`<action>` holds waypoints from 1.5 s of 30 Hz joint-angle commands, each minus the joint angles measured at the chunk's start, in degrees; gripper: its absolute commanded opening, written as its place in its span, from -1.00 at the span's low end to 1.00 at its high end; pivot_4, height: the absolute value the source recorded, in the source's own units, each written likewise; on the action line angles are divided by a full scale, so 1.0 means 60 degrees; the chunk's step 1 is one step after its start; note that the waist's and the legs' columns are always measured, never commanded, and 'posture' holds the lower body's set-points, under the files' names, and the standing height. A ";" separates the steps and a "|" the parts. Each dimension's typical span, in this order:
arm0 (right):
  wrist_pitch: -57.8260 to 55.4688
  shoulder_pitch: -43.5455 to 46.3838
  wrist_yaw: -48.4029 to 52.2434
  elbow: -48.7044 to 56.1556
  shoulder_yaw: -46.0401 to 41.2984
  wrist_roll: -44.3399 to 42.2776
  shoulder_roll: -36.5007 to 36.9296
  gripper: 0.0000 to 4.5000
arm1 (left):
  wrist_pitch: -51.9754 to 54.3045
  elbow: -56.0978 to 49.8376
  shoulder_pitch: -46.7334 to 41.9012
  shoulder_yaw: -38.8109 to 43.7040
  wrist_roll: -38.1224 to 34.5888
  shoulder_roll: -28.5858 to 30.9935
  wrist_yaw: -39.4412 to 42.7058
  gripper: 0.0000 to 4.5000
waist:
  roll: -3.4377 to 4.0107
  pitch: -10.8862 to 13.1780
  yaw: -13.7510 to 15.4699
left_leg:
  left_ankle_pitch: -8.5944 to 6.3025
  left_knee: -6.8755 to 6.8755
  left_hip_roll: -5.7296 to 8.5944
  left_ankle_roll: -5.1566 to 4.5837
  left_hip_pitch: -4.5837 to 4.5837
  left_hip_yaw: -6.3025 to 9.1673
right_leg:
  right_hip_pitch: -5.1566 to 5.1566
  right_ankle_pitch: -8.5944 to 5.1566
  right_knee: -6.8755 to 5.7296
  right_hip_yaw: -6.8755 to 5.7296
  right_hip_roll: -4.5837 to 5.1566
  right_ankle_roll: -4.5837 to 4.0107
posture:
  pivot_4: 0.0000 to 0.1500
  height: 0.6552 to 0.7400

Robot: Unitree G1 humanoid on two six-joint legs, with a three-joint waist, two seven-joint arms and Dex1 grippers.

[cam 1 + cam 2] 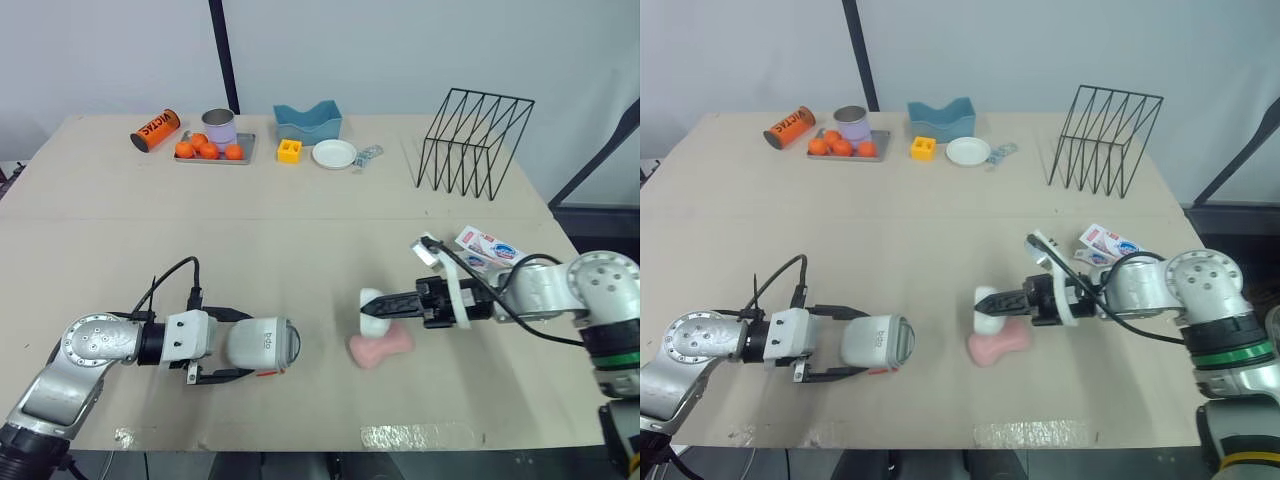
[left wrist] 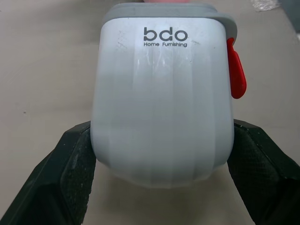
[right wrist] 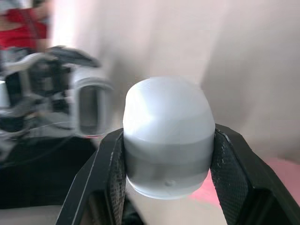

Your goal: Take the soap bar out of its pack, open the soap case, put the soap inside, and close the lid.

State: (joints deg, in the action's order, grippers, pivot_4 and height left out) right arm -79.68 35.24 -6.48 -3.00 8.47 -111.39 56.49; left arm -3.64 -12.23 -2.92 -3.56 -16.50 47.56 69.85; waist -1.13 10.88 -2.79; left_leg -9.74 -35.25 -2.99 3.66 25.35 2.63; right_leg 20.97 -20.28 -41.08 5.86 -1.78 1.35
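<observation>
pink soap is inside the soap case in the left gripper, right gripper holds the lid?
No: the pink soap lies on the table near the lid, per the left eye view; the left gripper holds the soap case, the right gripper the lid.

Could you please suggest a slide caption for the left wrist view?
Left pincer gripping the white plastic soap case with a red side latch.

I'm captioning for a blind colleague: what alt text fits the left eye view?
The left hand grips a white soap case on its side; the right hand holds its lid close to a pink soap bar on the table. The soap pack lies farther right.
</observation>
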 commanded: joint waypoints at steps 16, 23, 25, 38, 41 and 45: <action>-0.1230 -0.1127 0.1355 -0.1771 -0.0661 0.3271 0.3947 -0.09 | 0.0063 0.0705 -0.1158 -0.0478 -0.0045 -0.0334 0.0641 0.54 | 0.0026 0.0003 -0.0058 | -0.0009 -0.0001 -0.0011 -0.0015 -0.0005 -0.0045 | 0.0009 0.0000 0.0011 0.0040 0.0001 0.0000 | 1.00 1.00; -0.1253 -0.0413 0.2374 -0.2374 -0.0670 0.5813 0.3122 0.96 | 0.0040 0.0711 -0.1269 -0.0553 0.0051 -0.0393 0.0606 0.54 | 0.0055 0.0009 -0.0041 | -0.0011 0.0000 -0.0011 -0.0018 -0.0004 -0.0055 | 0.0021 0.0000 0.0003 0.0048 -0.0004 0.0001 | 1.00 1.00; -0.1322 -0.0194 0.2912 -0.2372 -0.0699 0.6524 0.3072 0.96 | 0.0034 0.0718 -0.1277 -0.0570 0.0071 -0.0409 0.0607 0.54 | 0.0058 0.0011 -0.0018 | -0.0011 -0.0003 -0.0002 -0.0019 -0.0002 -0.0058 | 0.0021 -0.0001 0.0003 0.0050 0.0005 0.0003 | 1.00 1.00; 0.4369 -0.2498 1.1032 0.1814 -0.1082 1.0710 0.6712 0.96 | 0.0069 0.0978 -0.1415 -0.0450 0.0096 -0.0110 0.0785 0.54 | 0.0134 0.0023 -0.0028 | -0.0025 -0.0009 -0.0010 -0.0041 -0.0007 -0.0087 | 0.0028 -0.0005 0.0006 0.0048 0.0017 0.0009 | 1.00 1.00; 0.5161 -0.2401 1.1849 0.2637 -0.2247 1.0245 0.5741 0.96 | 0.0352 0.0824 -0.1446 -0.0330 -0.0031 0.0091 0.0781 0.54 | 0.0133 0.0023 -0.0063 | -0.0025 -0.0015 -0.0035 -0.0042 -0.0034 -0.0128 | 0.0024 -0.0002 0.0000 0.0054 0.0016 0.0012 | 1.00 1.00; 0.5138 -0.1927 1.1102 0.4071 -0.2412 0.9899 0.3929 0.96 | 0.0791 0.0634 -0.1441 -0.0242 0.0030 0.0291 0.0575 0.54 | 0.0094 0.0022 -0.0062 | -0.0025 -0.0019 -0.0051 -0.0041 -0.0039 -0.0113 | 0.0008 -0.0001 0.0000 0.0050 -0.0008 0.0010 | 1.00 1.00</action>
State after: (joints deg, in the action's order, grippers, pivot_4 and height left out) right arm -48.86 22.56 61.98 17.88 -5.03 -50.28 81.76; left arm 0.35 -6.36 -11.13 -6.68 -15.80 48.43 73.94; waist -0.56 11.01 -3.16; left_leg -9.89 -35.36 -3.30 3.41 25.13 1.98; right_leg 21.00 -20.28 -41.07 6.16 -1.84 1.39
